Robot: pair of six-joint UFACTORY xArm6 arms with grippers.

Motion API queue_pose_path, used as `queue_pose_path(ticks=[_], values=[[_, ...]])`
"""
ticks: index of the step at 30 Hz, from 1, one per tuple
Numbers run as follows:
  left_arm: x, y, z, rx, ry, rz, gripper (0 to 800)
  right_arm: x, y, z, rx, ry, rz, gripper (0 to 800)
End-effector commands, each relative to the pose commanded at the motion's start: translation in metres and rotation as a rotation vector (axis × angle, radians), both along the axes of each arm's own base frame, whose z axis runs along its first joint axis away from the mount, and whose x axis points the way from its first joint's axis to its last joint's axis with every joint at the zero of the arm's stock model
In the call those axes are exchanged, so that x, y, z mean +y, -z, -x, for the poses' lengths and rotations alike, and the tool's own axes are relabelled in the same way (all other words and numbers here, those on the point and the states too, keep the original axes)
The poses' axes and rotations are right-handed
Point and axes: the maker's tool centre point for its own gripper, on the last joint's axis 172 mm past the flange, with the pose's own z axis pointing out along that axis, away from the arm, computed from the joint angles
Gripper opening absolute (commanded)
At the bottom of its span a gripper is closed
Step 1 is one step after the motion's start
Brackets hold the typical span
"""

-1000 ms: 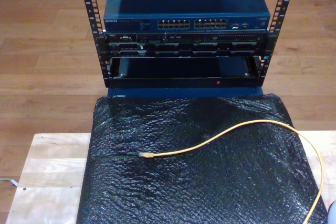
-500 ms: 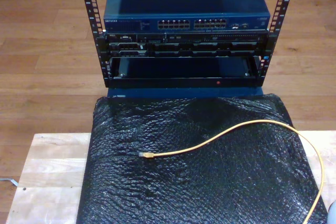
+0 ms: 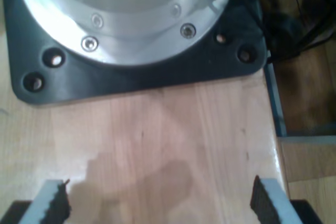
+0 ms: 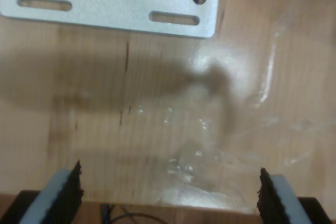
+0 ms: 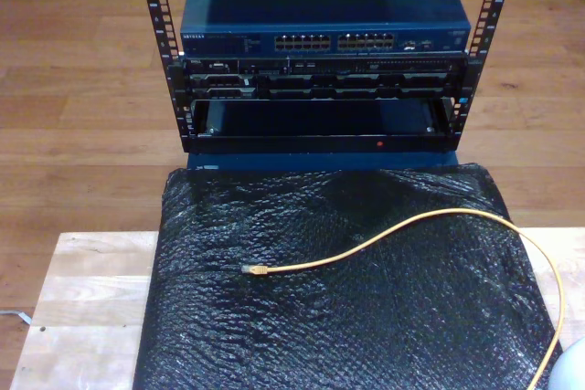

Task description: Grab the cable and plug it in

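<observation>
Exterior view first: the cable (image 5: 384, 242) lies loose on a black mat (image 5: 274, 335) spread over the table (image 5: 82, 299), its plug (image 5: 255, 269) near the mat's middle, toward that view's left, and its length arching off to the right edge and down. Beyond the mat stands a rack (image 5: 320, 107) with a blue switch (image 5: 324, 41) on top, its row of ports facing the camera. Nothing has been grasped, so I judge the task at its very start, with the reach for the cable yet to begin. My first gripper (image 3: 160, 203) hangs with jaws wide over bare wood, close by a black base plate (image 3: 131, 77); my second gripper (image 4: 169, 192) is likewise spread wide over bare wood and a clear film (image 4: 252, 129), near a metal bracket (image 4: 110, 9). Neither has the cable at its jaws, which sit well apart from it. The next move calls for carrying one gripper over the mat and closing just behind the plug, leaving the tip free to meet a port.
</observation>
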Motion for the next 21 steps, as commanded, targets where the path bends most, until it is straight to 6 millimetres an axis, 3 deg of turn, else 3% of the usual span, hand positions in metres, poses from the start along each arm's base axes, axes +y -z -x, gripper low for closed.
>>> queue_pose_path(ticks=[8, 15, 21], values=[[0.004, -0.025, 0.001, 0.009, 0.003, 0.039, 800, -0.026, -0.049, -0.005, 0.021, 0.094, 0.000, 797], [0.023, -0.046, -0.005, 0.002, -0.002, 0.004, 800, -0.040, -0.081, -0.009, 0.048, 0.177, -0.048, 797], [0.028, -0.077, -0.038, -0.058, 0.010, 0.028, 800, -0.059, -0.107, -0.015, 0.077, 0.258, -0.067, 797]])
